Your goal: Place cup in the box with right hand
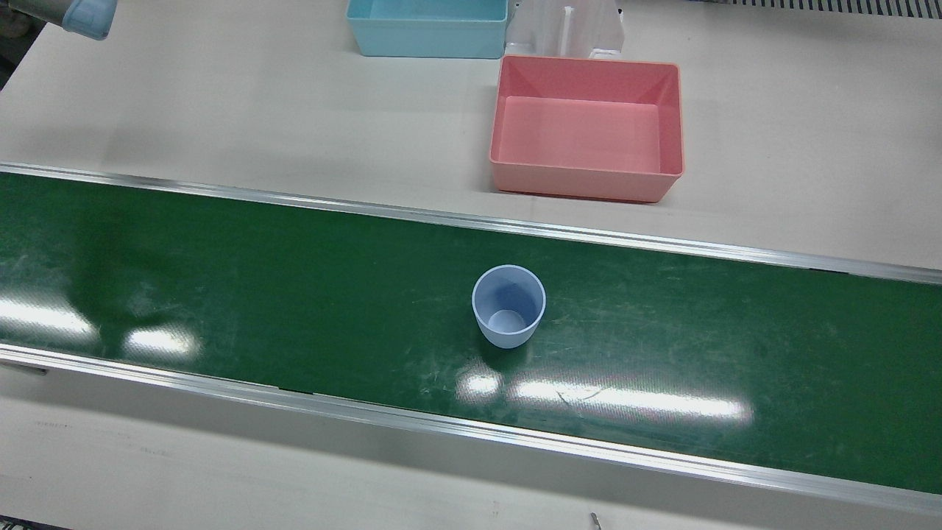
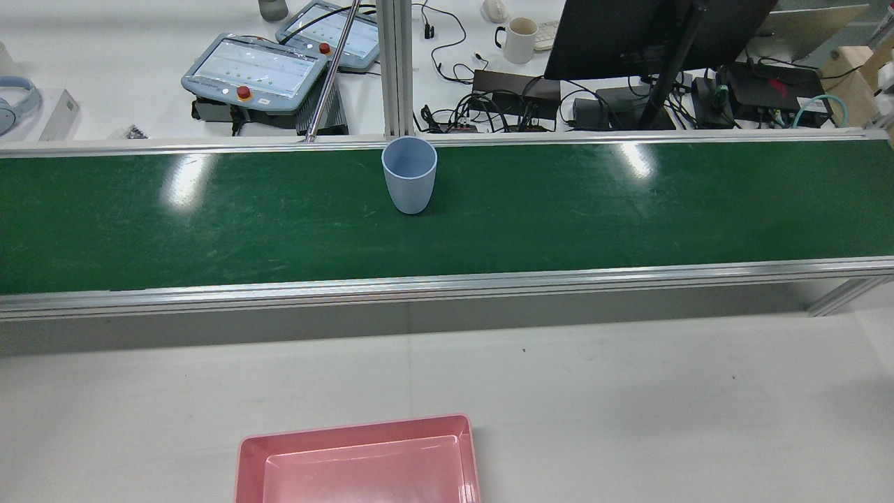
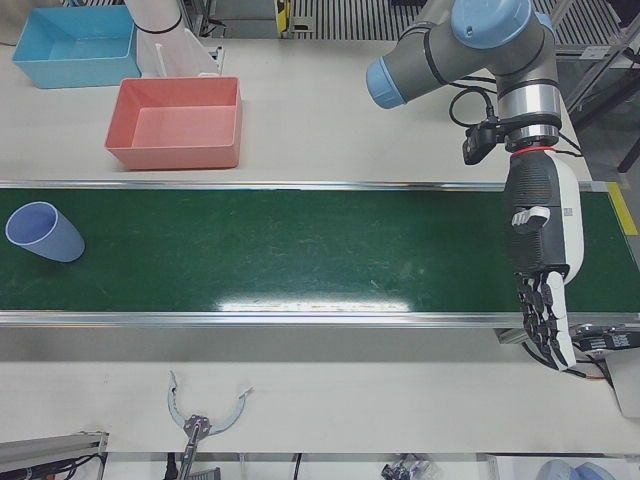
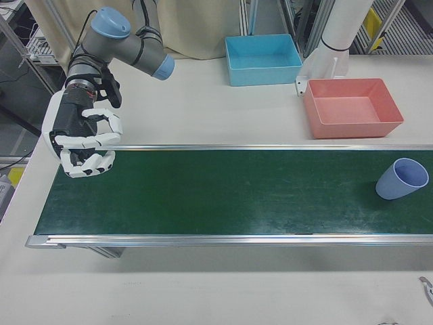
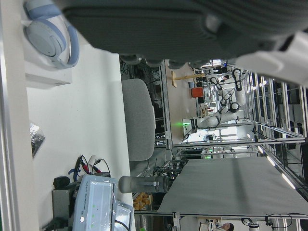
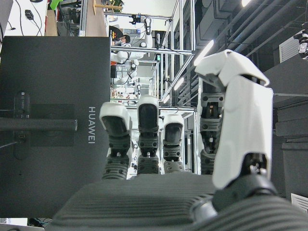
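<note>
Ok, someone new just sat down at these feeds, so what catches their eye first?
Probably the pale blue plastic cup, standing upright and alone on the long green conveyor belt. Next, the empty pink rectangular box on the white table just beyond the belt. The right hand hovers, fingers curled, over the belt's far end, away from the cup.

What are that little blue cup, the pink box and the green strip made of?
The cup looks like matte moulded plastic: one even colour, no sheen. The pink box also looks plastic, smooth with a slight gloss and rounded corners. The green belt seems rubbery or PVC sheet: it mirrors the lamps and shows fine scuffs.
</note>
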Controlling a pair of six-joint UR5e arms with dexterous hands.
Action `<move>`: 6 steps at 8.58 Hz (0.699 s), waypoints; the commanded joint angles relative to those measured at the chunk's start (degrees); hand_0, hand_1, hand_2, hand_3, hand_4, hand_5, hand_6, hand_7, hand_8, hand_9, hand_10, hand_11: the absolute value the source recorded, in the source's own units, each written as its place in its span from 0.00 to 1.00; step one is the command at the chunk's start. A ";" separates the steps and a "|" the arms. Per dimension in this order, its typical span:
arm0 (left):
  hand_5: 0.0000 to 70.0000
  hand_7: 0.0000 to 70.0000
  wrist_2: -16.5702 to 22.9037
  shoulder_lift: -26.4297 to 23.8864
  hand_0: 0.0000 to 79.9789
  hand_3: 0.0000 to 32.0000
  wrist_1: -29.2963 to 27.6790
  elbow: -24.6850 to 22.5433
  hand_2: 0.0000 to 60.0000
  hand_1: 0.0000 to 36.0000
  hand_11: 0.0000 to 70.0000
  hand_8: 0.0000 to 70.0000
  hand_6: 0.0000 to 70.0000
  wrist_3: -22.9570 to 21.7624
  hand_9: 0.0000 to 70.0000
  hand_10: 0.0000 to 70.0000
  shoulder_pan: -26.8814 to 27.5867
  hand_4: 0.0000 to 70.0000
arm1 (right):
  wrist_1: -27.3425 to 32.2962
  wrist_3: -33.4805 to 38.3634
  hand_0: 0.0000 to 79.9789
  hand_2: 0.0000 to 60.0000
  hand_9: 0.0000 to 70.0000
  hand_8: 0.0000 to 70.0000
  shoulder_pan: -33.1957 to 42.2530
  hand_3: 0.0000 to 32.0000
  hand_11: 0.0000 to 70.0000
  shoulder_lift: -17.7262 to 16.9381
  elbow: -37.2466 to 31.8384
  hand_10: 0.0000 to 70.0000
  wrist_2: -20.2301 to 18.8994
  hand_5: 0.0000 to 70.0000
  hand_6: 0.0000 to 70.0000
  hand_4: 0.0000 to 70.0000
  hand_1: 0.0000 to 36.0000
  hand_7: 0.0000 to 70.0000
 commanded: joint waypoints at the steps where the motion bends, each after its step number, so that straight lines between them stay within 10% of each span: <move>1: 0.00 0.00 0.00 0.00 0.00 0.00 0.00 -0.01 0.00 0.00 0.00 0.00 0.00 0.00 0.00 0.00 0.00 0.00 | -0.03 -0.06 0.76 0.60 0.79 0.55 -0.06 0.00 0.89 0.00 0.08 0.62 0.00 0.19 0.31 0.91 0.77 1.00; 4: 0.00 0.00 0.00 0.00 0.00 0.00 0.00 -0.01 0.00 0.00 0.00 0.00 0.00 0.00 0.00 0.00 0.00 0.00 | 0.06 -0.15 0.65 0.69 0.89 0.62 -0.15 0.00 1.00 0.26 -1.15 0.77 -0.09 0.18 0.35 0.98 0.57 1.00; 6: 0.00 0.00 0.00 0.00 0.00 0.00 0.00 -0.01 0.00 0.00 0.00 0.00 0.00 0.00 0.00 0.00 0.00 0.00 | -0.20 -0.24 0.67 0.69 0.91 0.62 -0.41 0.00 1.00 1.31 -2.19 0.78 -0.09 0.18 0.36 1.00 0.62 1.00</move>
